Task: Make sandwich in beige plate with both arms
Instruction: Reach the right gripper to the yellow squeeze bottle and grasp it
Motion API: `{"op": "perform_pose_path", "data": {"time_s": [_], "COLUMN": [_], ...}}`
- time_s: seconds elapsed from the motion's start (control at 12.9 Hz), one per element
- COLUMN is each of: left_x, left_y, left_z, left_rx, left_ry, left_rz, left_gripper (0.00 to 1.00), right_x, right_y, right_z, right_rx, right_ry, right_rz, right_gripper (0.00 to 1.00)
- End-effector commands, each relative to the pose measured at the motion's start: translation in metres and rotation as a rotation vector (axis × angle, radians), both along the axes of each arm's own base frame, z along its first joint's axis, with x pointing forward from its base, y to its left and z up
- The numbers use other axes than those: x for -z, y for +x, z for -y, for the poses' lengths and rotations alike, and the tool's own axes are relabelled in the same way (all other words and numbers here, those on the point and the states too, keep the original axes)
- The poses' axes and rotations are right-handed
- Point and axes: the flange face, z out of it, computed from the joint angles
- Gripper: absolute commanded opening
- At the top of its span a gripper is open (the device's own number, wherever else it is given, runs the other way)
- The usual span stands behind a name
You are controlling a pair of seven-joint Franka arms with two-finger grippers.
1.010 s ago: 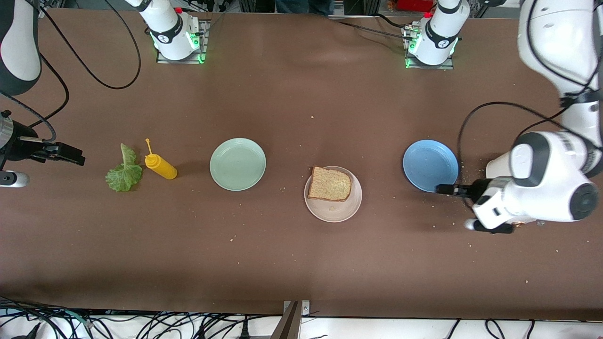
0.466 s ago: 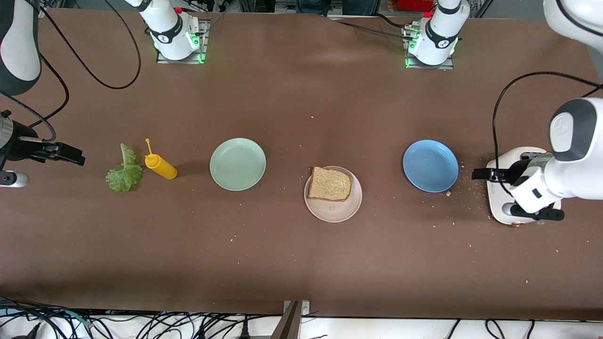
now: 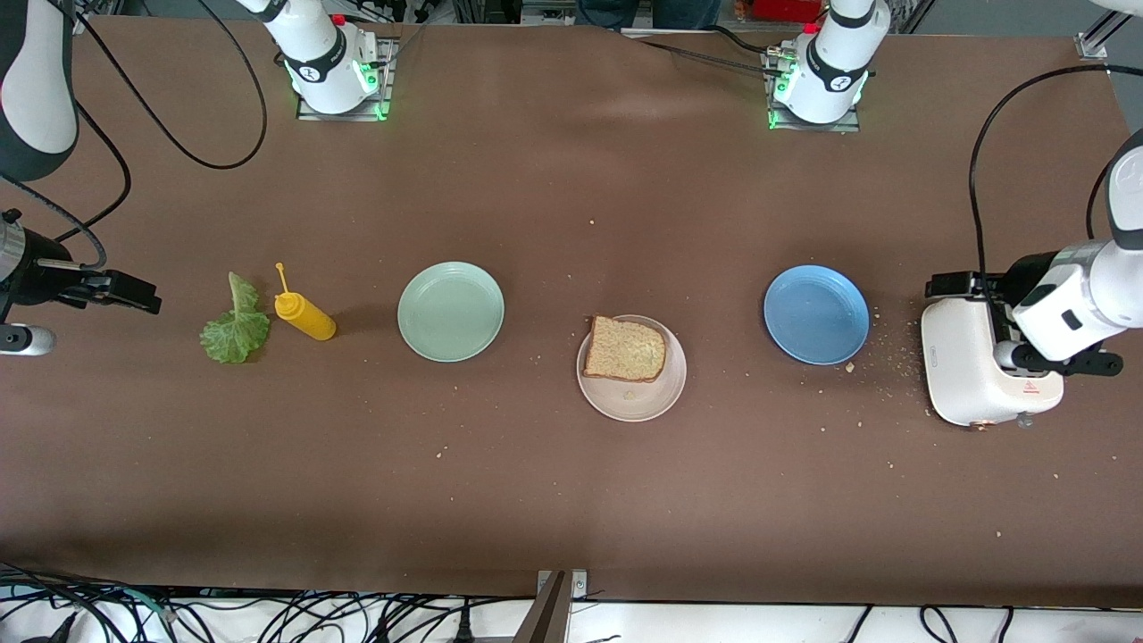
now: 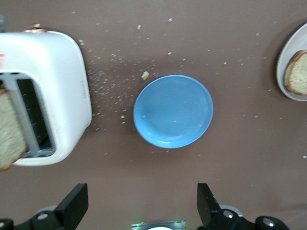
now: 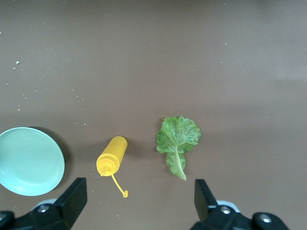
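The beige plate [image 3: 636, 407] sits mid-table with one slice of brown toast [image 3: 625, 350] on it; both also show in the left wrist view, plate [image 4: 282, 76] and toast [image 4: 296, 72]. Another toast slice [image 4: 9, 129] stands in a slot of the white toaster [image 3: 973, 379] at the left arm's end of the table. My left gripper [image 3: 946, 286] hangs over the toaster's top, open and empty [image 4: 142, 203]. The green lettuce leaf [image 3: 235, 330] lies flat near the right arm's end. My right gripper [image 3: 134, 295] waits beside it, open and empty [image 5: 139, 199].
A yellow squeeze bottle [image 3: 305, 315] lies beside the lettuce. A mint-green plate [image 3: 450, 311] sits between the bottle and the beige plate. A blue plate [image 3: 815, 313] sits between the beige plate and the toaster. Crumbs [image 3: 893, 357] dot the cloth by the toaster.
My left arm has swung away from the blue plate's edge to over the toaster, uncovering it. Its gripper stayed open. The right arm has not moved.
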Motion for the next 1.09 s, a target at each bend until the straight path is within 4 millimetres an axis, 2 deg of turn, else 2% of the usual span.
{"op": "perform_pose_path", "data": {"time_s": [0.0,0.16,0.23,0.31,0.39,0.54,0.78,1.01], "left_x": [-0.036,-0.053,-0.062,-0.072,-0.081,-0.095,-0.100,-0.103], "left_y": [-0.021,-0.038,-0.047,-0.053,-0.054,-0.056,-0.068,-0.067], "left_z": [0.001,-0.008,-0.008,-0.007,-0.006,-0.005,-0.002,-0.005], "left_rx": [0.015,0.008,0.005,-0.001,-0.002,-0.005,-0.040,-0.057], "left_ry": [0.102,0.103,0.097,0.089,0.081,0.067,0.052,0.055], "left_rz": [0.018,0.036,0.050,0.077,0.124,0.192,0.230,0.225], "left_gripper": [1.00,1.00,1.00,1.00,1.00,1.00,1.00,1.00], "right_x": [0.000,0.005,0.006,0.009,0.017,0.038,0.076,0.114], "right_y": [0.000,0.001,-0.001,-0.002,-0.004,-0.010,-0.021,-0.036], "right_z": [-0.005,-0.010,-0.011,-0.004,0.013,0.038,0.055,0.073], "right_rx": [-0.017,-0.031,-0.110,-0.234,-0.351,-0.499,-0.708,-0.828], "right_ry": [0.039,0.099,0.136,0.175,0.222,0.336,0.436,0.536], "right_rz": [-0.006,-0.015,-0.025,-0.020,-0.014,0.011,0.046,0.105], "right_gripper": [1.00,1.00,1.00,1.00,1.00,1.00,1.00,0.99]}}
